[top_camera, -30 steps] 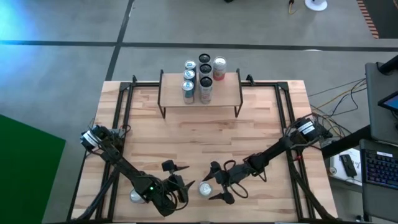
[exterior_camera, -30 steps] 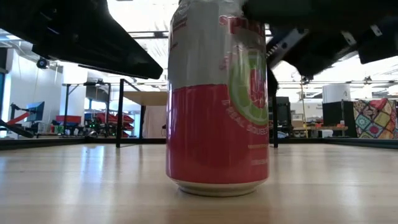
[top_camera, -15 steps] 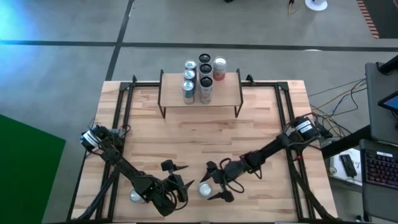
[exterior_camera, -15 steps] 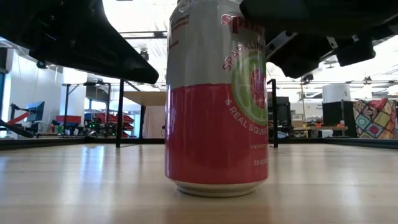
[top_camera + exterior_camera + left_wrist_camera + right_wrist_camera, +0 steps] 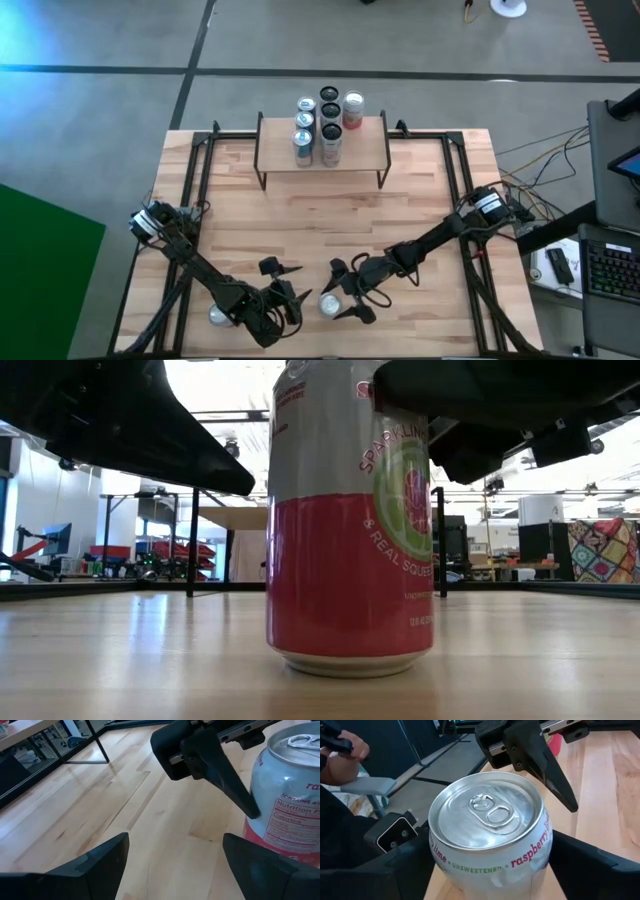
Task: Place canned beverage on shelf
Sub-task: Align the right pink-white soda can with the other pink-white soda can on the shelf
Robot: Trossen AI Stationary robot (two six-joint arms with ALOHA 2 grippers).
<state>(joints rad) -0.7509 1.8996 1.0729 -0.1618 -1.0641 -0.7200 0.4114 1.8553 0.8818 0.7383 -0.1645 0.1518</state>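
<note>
A pink-and-silver beverage can (image 5: 329,305) stands upright on its base on the wooden table near the near edge. It also shows in the low view (image 5: 350,520) and the right wrist view (image 5: 490,835). My right gripper (image 5: 341,292) is open, with one finger on either side of the can. My left gripper (image 5: 283,288) is open and empty just left of the can; the can shows beside it in the left wrist view (image 5: 287,815). The shelf (image 5: 322,152) stands at the table's far edge with several cans on it. My right gripper comes level from the table's right. Its fingers (image 5: 592,865) stand beside the can's side wall (image 5: 540,855), below the rim, one on each side. I cannot tell whether they touch it. The can stands upright on the table.
Black frame rails (image 5: 195,180) run along the table's left and right sides. A bare stretch of table (image 5: 320,220) lies between the can and the shelf. A person's hand (image 5: 342,747) shows beyond the table in the right wrist view.
My right gripper has gone toward the table's left, farther around the can. The can has turned a little about its upright axis and has stayed where it stood.
</note>
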